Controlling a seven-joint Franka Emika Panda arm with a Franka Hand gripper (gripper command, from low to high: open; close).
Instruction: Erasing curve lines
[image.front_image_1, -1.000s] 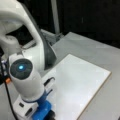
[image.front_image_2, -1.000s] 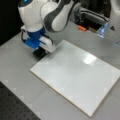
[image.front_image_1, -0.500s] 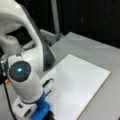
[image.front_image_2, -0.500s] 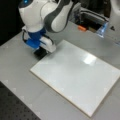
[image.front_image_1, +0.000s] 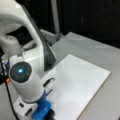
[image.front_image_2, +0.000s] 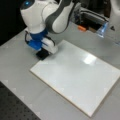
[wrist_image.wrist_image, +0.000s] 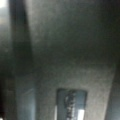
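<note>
The grey table (image.front_image_2: 17, 62) carries a white board (image.front_image_2: 77, 75), seen in both front views. The arm (image.front_image_2: 57, 15) leans over the board's corner, and the end effector (image.front_image_2: 43, 53) sits low at that corner, pressing a black eraser (image.front_image_2: 42, 54) at the board's edge. The end effector clenches the eraser. No curve lines show on the board in either front view; the surface stretching away from the end effector reads blank, with one glare spot (image.front_image_2: 89, 59). The wrist view shows only a blurred grey surface close up, with a dark label bearing pale markings.
</note>
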